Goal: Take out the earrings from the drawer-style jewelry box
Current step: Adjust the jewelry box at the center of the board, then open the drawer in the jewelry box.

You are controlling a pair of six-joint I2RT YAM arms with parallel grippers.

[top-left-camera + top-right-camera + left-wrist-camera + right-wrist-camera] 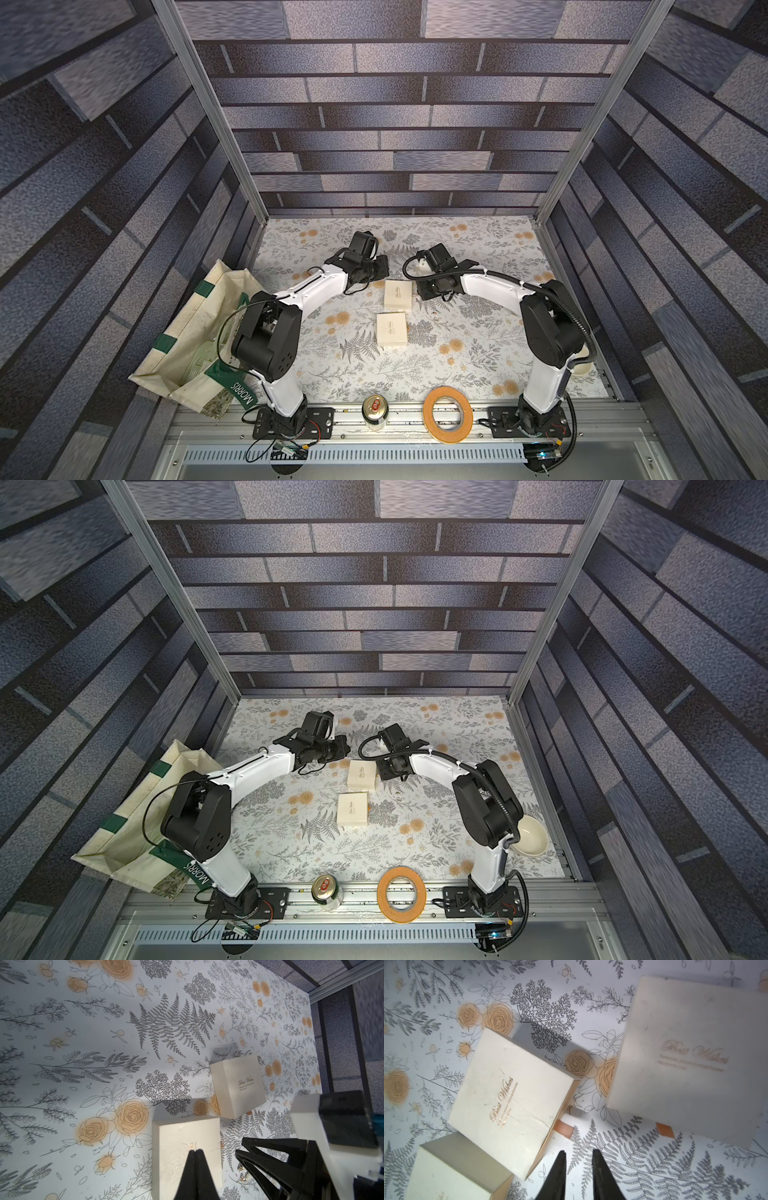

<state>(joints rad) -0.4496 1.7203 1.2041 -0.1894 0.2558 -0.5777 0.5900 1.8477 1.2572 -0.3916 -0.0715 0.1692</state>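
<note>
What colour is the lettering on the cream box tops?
Gold. The lettering on a box shows best in the right wrist view.

White curved shells and black joint housings make up the left arm (pixel 316 289) and the right arm (pixel 494 291). Behind the right pincer (pixel 579 1151) runs a ribbed black hose (pixel 587 332). Behind the left pincer (pixel 195 1150) loops a thin black cable (pixel 224 328). The fingers (pixel 600 1167) are matte black wedges.
</note>
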